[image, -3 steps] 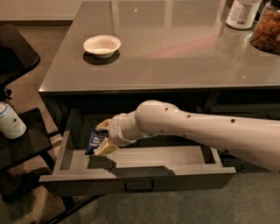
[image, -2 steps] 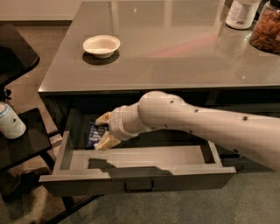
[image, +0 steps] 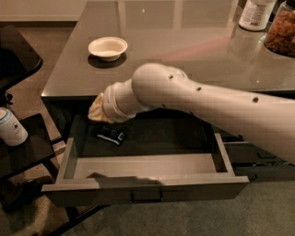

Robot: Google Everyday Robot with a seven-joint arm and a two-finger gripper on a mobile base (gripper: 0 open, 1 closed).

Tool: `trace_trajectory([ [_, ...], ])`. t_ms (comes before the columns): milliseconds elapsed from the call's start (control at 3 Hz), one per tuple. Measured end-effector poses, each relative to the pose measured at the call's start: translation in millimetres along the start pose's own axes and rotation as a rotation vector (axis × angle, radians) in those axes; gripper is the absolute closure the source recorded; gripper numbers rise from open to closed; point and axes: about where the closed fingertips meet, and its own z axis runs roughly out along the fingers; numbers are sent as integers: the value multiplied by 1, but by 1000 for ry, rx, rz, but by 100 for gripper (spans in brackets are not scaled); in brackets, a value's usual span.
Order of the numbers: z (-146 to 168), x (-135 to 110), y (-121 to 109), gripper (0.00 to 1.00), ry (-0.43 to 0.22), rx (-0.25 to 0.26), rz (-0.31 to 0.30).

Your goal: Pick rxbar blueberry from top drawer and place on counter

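Observation:
The top drawer (image: 143, 186) is pulled open below the counter (image: 184, 50). The rxbar blueberry (image: 110, 135), a small dark bar, lies flat on the drawer floor at the back left. My gripper (image: 96, 109) is at the end of the white arm. It sits just under the counter's front edge, above and a little left of the bar and apart from it. The wrist hides most of the gripper.
A white bowl (image: 108, 47) sits on the counter at the left. A white bottle (image: 257, 14) and a jar of snacks (image: 282, 33) stand at the back right. A black side table (image: 23, 152) with a white can (image: 11, 128) is at the left.
My gripper has risen from the drawer floor by the bar up to the counter's edge. The bar now lies in the drawer.

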Motion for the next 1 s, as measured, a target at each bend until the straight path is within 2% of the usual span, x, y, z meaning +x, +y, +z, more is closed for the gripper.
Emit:
trace_trajectory([
  [333,0,-20,-22,100,4,19,-8],
  [667,7,-21,-29,81,-1,9,4],
  [1000,8,-6,-24,58,6,-7,30],
])
